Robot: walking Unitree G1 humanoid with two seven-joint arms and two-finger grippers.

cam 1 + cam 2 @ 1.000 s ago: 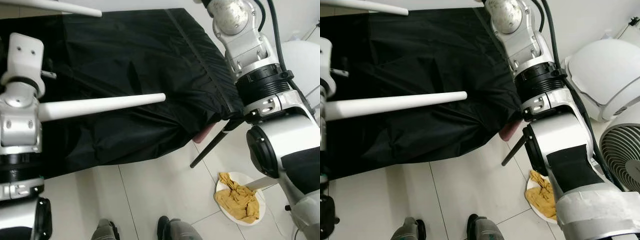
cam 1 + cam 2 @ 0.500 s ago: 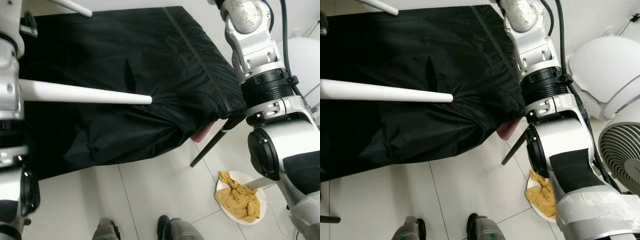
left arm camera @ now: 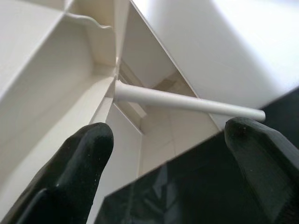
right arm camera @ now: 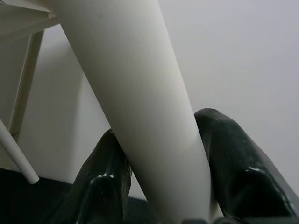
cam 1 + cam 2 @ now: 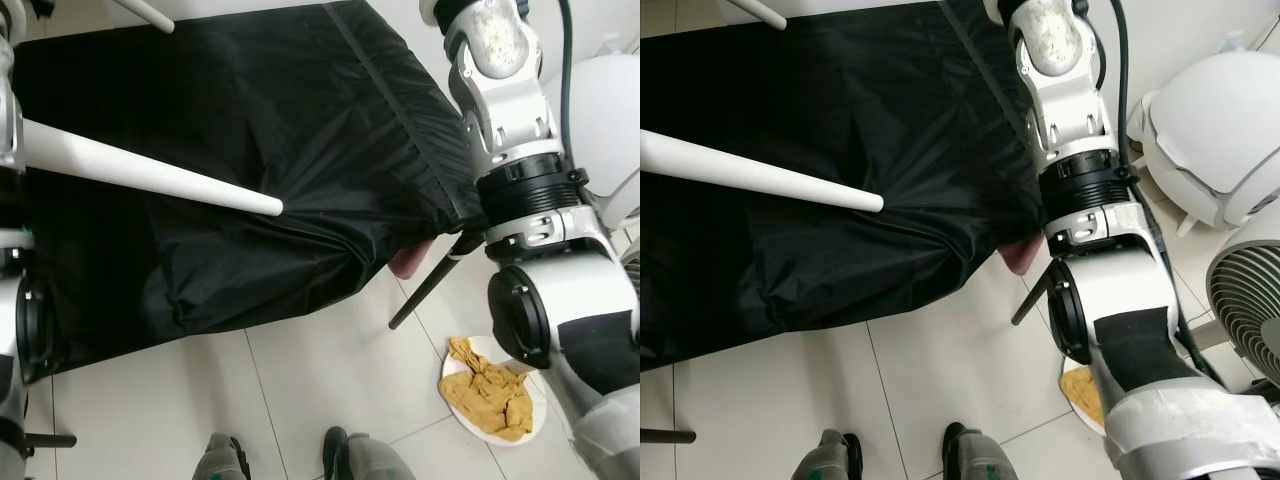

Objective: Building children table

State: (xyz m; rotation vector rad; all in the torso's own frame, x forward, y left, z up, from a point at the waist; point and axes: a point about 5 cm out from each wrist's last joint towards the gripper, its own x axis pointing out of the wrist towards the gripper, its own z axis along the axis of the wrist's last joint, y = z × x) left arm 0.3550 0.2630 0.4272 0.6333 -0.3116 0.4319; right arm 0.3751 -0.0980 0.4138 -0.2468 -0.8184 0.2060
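Note:
A long white table leg [image 5: 150, 175] slants across the black cloth [image 5: 300, 130] from the left edge. A second white leg [image 5: 145, 14] pokes in at the top left. My left arm [image 5: 12, 300] runs along the left edge. In the left wrist view my left gripper [image 3: 170, 135] is open, facing the white table's ribbed underside [image 3: 46, 70] and a leg [image 3: 187, 103] fixed into it. My right arm [image 5: 510, 130] reaches up out of the top. In the right wrist view my right gripper [image 4: 161, 135] is shut on a thick white leg [image 4: 135, 93].
A white plate with a crumpled yellow cloth [image 5: 490, 395] lies on the tiled floor at the right, beside a slanting black rod [image 5: 425, 290]. A round white appliance [image 5: 1210, 130] and a fan [image 5: 1245, 310] stand further right. My feet [image 5: 225, 460] are at the bottom.
The long white leg has tilted, its tip drawing back to the left across the cloth. My left arm has shifted out toward the left edge. The right arm has shifted and turned.

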